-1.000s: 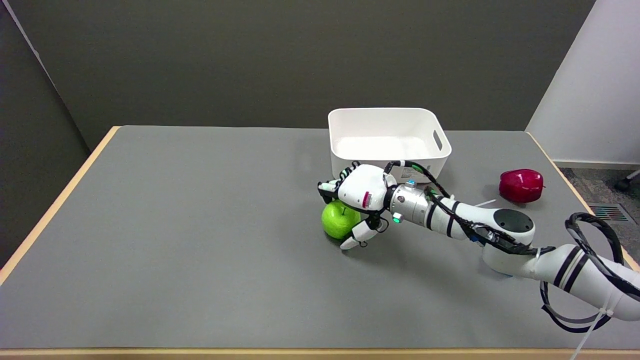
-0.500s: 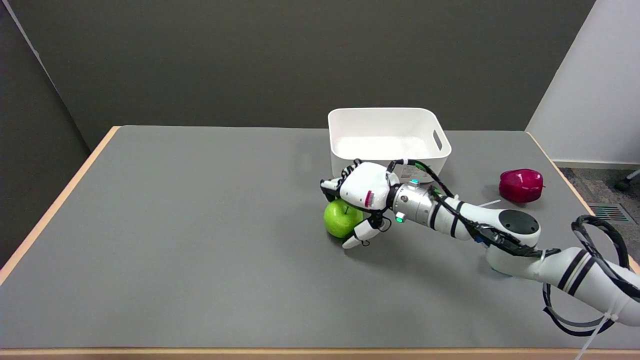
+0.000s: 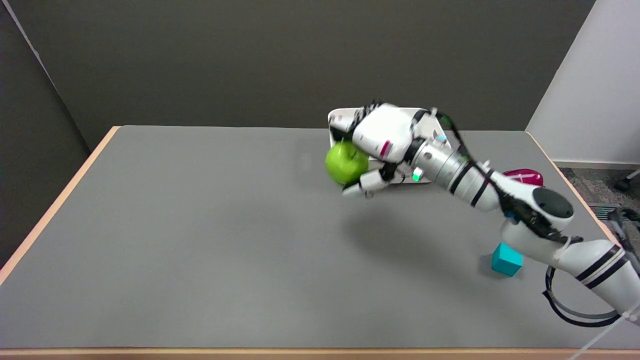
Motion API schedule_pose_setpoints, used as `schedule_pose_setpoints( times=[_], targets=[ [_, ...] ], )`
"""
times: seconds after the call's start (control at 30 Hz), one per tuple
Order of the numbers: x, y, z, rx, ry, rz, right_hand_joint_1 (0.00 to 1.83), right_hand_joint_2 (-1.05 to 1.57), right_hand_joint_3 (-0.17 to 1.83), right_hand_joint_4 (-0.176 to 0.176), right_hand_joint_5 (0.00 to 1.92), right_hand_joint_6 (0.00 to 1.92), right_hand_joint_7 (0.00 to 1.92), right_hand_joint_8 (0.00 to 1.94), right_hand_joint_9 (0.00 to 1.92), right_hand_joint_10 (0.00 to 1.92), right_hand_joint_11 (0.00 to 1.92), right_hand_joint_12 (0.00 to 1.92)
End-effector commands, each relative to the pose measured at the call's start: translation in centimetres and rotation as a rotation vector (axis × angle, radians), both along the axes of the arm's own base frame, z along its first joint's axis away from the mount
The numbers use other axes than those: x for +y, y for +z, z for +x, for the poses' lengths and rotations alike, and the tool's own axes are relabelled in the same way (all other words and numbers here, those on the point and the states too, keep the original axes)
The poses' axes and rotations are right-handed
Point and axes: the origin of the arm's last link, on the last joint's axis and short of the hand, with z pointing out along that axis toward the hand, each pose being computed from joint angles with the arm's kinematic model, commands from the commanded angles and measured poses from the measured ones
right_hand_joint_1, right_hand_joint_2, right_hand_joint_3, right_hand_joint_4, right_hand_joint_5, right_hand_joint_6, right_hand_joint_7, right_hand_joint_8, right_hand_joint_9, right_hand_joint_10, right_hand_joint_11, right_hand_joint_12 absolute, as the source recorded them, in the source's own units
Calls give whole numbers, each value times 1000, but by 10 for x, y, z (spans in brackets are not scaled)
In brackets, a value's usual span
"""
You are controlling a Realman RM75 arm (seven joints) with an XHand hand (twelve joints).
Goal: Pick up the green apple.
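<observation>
While the grey desk [image 3: 200, 240] fills most of the view, the right arm [image 3: 505, 200] stretches in from the lower right and now carries its load in the air; half a second ago the green apple sat on the desk surface beside the near wall of the white bin [image 3: 342, 116], and it has since risen clear, with a soft shadow lying well below it on the grey top; that lift suggests the pick-up is essentially accomplished, with only a steady hold left to confirm. The white bin at the far side is now largely hidden behind the raised arm and hand, only its far left corner, right end and parts of its near wall showing; the right hand [image 3: 382, 142] is closed around the fruit, its white back arched over the top and far side while one finger [image 3: 367, 182] curls under the near right; the green apple [image 3: 345, 162] sits at the hand's left, its left face bare to the camera, hanging above the desk in front of the bin's left end. A red apple [image 3: 525, 176] lies far right, partly behind the forearm; a small teal cube [image 3: 506, 260], uncovered as the arm rose, rests on the desk near right, just under the elbow.
</observation>
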Motion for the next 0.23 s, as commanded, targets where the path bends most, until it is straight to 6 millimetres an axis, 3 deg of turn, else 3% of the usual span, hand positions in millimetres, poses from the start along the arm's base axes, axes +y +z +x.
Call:
schedule_pose_setpoints(
  times=[0.03,0.23],
  targets=[
    [-18,60,95,-24,282,-260,1206,1023,439,-145,638,1435,910,1382,916,1471,688,1921],
    [-57,92,89,18,234,-420,1206,1010,462,-141,645,1433,912,1385,919,1478,686,1921]
  ],
)
